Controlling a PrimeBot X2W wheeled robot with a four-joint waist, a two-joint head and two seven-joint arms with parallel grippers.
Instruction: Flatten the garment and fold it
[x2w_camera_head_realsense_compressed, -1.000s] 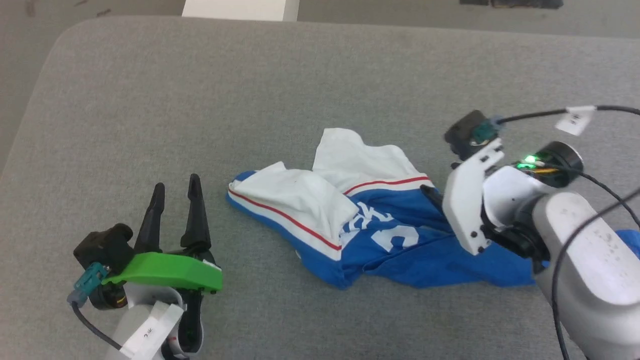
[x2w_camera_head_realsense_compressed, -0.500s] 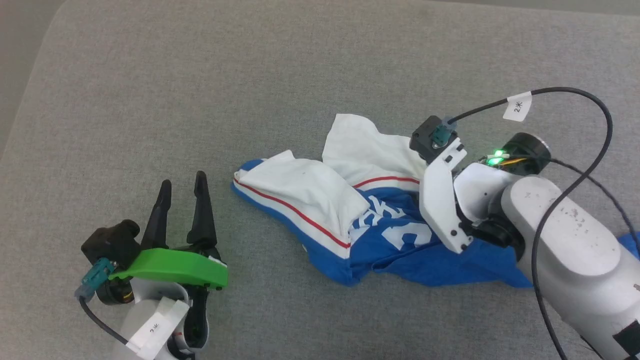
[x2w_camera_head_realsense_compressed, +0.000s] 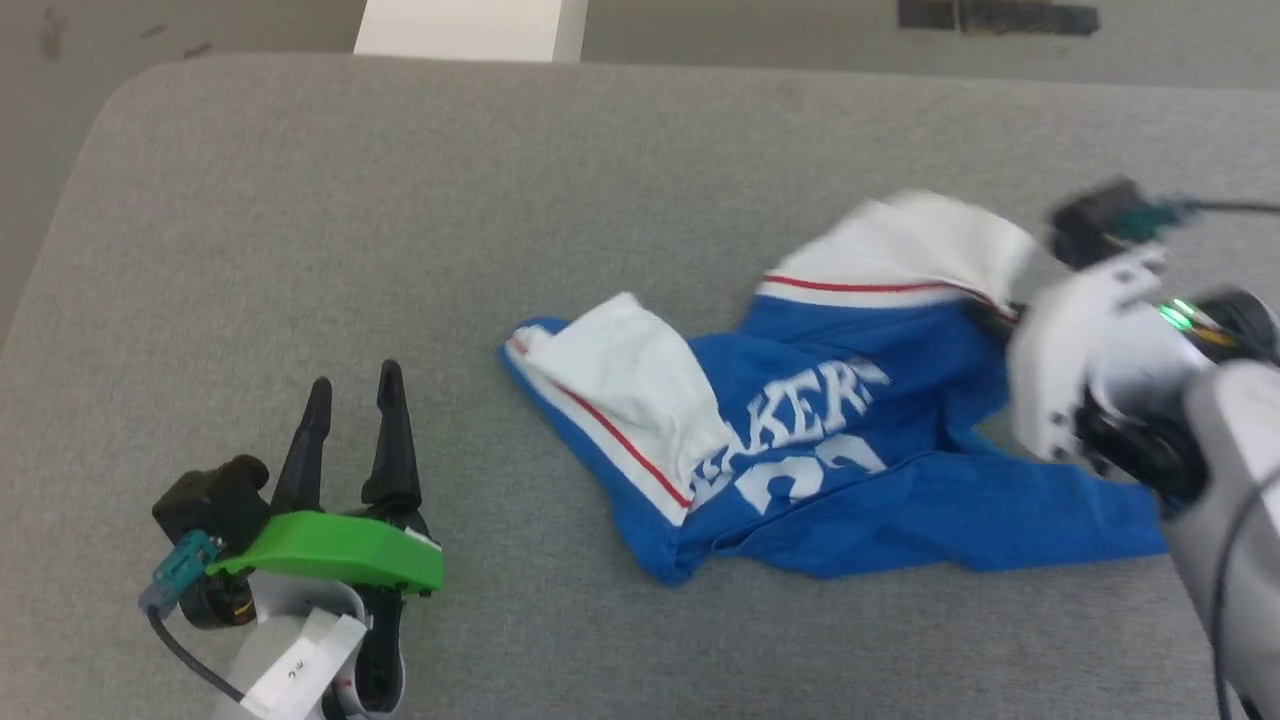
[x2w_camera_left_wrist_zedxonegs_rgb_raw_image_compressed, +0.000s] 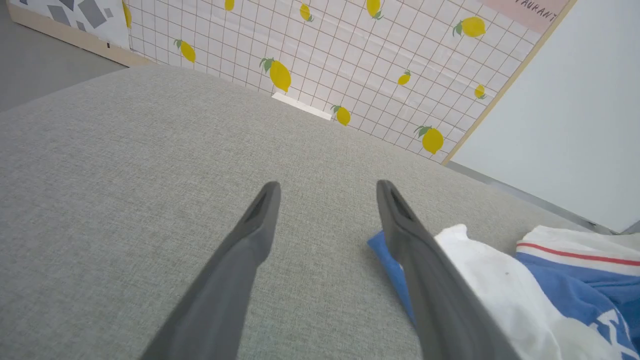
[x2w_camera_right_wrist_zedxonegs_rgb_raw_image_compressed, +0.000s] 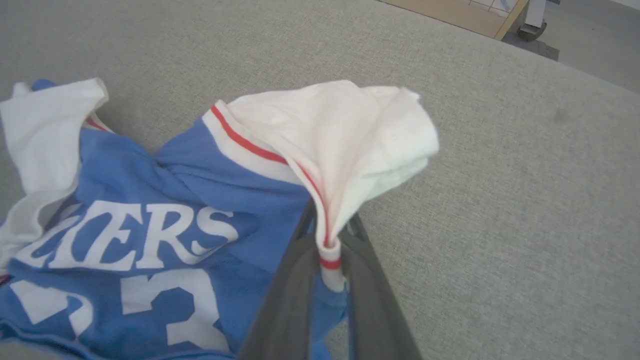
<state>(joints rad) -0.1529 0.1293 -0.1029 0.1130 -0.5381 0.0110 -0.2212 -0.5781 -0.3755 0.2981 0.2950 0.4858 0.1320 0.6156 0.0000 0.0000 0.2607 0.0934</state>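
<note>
The garment (x2w_camera_head_realsense_compressed: 840, 450) is a royal-blue jersey with white sleeves, red-striped trim and white lettering, lying crumpled on the grey surface right of centre. My right gripper (x2w_camera_right_wrist_zedxonegs_rgb_raw_image_compressed: 327, 235) is shut on the garment's red-striped white sleeve seam (x2w_camera_right_wrist_zedxonegs_rgb_raw_image_compressed: 327, 250), and the white sleeve (x2w_camera_head_realsense_compressed: 920, 250) stands lifted above the cloth. In the head view the right gripper (x2w_camera_head_realsense_compressed: 995, 310) is at the jersey's upper right. My left gripper (x2w_camera_head_realsense_compressed: 350, 405) stands open at the lower left, apart from the jersey, with nothing between its fingers (x2w_camera_left_wrist_zedxonegs_rgb_raw_image_compressed: 400, 230). The jersey's left sleeve (x2w_camera_left_wrist_zedxonegs_rgb_raw_image_compressed: 480, 270) lies just right of it.
The grey padded surface (x2w_camera_head_realsense_compressed: 400, 220) stretches wide to the left and back of the jersey. Its rounded edge runs along the far left. A white block (x2w_camera_head_realsense_compressed: 465, 28) stands beyond the back edge. A lemon-patterned wall (x2w_camera_left_wrist_zedxonegs_rgb_raw_image_compressed: 325, 45) lies behind the surface.
My right gripper has shut on the sleeve seam and pulled it up and to the right, spreading the jersey so that more lettering shows. The head camera shifted. The left gripper stayed put.
</note>
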